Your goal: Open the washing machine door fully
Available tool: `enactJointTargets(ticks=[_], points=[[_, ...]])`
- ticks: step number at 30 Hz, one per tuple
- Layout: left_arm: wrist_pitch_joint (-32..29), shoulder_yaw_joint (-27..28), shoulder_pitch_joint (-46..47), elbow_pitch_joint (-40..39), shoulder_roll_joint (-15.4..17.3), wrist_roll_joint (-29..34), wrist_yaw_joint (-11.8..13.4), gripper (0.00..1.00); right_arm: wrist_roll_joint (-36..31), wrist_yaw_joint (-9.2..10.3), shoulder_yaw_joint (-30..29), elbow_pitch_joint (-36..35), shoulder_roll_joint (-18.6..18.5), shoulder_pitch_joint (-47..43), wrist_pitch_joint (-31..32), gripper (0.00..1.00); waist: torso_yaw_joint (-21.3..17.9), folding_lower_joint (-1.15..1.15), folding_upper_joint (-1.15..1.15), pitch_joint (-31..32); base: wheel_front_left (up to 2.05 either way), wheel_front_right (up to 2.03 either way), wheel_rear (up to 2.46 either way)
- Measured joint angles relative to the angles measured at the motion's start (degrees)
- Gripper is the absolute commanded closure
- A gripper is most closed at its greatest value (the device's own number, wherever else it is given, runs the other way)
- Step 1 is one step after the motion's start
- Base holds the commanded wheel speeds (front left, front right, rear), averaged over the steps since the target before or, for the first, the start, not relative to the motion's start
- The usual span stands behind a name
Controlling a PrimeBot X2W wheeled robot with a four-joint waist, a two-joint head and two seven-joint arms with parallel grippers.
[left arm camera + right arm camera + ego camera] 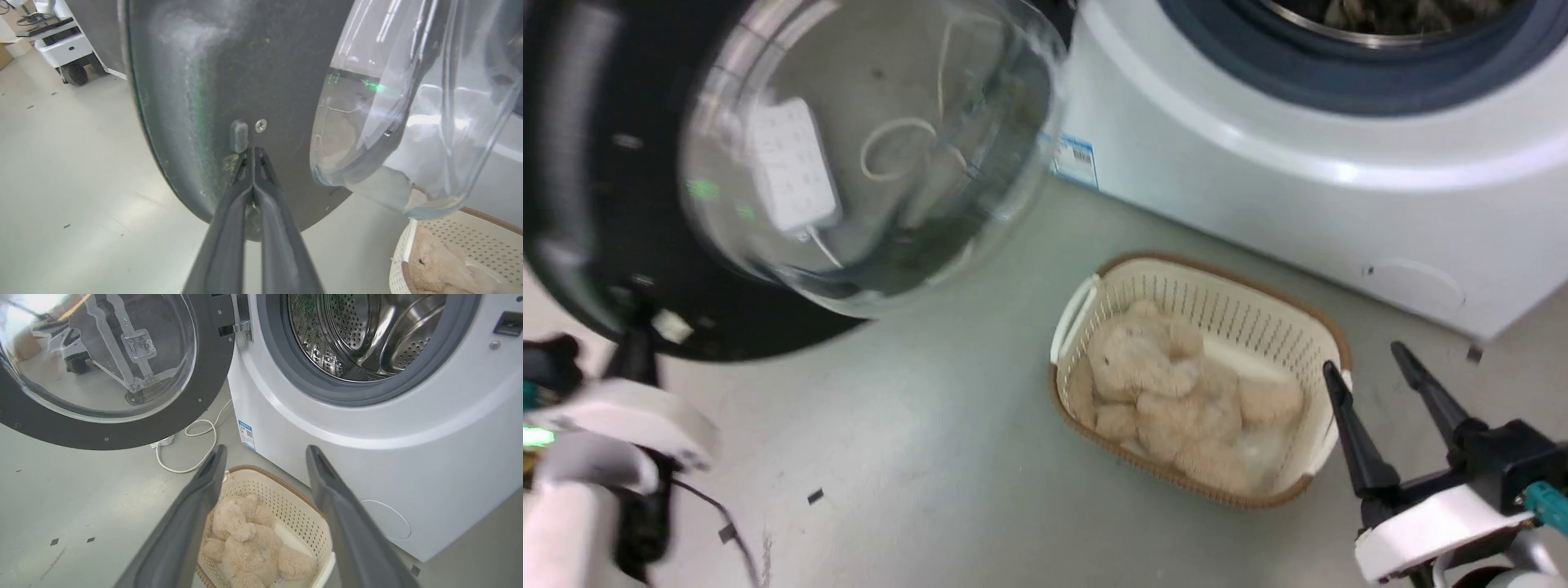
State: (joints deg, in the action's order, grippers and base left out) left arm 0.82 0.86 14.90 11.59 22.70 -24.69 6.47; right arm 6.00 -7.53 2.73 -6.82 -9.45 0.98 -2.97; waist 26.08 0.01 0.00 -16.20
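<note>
The washing machine door [580,204] is swung wide to the left of the white washing machine [1258,188], its clear glass bowl [866,155] bulging toward me. In the right wrist view the door [204,388] hangs on its hinge beside the steel drum [359,330]. My left gripper [637,322] is shut at the door's lower rim. Seen from the left wrist, its [253,152] tips press on the door's black inner face [245,61] beside a small grey nub [239,134]. My right gripper [1364,359] is open and holds nothing, over the floor by the basket, and is likewise open [266,449] in its own view.
A cream basket [1217,306] holding a beige plush toy [1168,384] sits on the floor before the washer. A white cable [196,449] and power strip lie under the door. A blue label [246,434] and round flap [386,518] mark the washer's front. A wheeled cart [61,45] stands far off.
</note>
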Motion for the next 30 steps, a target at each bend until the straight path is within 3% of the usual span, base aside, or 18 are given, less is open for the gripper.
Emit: enactJointTargets(ticks=[7, 16, 21, 30], points=[[2.0, 3.3, 6.5, 10.6, 5.4, -0.9, -1.8, 1.0, 0.0, 0.0, -1.1, -1.3, -1.5, 1.0, 0.9, 0.0, -2.0, 0.0, 0.0, -4.3, 0.0, 0.0, 0.0], [7.7, 2.4, 8.9, 17.1, 6.5, -0.2, -3.8, 1.0, 0.0, 0.0, -1.0, 0.4, -0.7, 1.1, -0.3, 0.0, -4.0, -0.01, 0.0, -3.1, 0.0, 0.0, 0.0], [12.6, 1.3, 6.9, 11.0, 4.4, 0.9, -4.1, 1.0, 0.2, 0.0, -2.5, 3.3, 1.2, 1.2, -3.1, 0.0, -5.1, -0.02, 0.0, 1.6, 0.0, 0.0, 0.0], [13.8, -2.1, -6.2, -6.8, -2.1, 3.9, -2.1, 1.0, -2.3, 0.0, -6.6, 3.9, 4.5, 0.7, -7.0, 0.0, -10.3, -0.03, 0.0, 8.7, 0.0, 0.0, 0.0]])
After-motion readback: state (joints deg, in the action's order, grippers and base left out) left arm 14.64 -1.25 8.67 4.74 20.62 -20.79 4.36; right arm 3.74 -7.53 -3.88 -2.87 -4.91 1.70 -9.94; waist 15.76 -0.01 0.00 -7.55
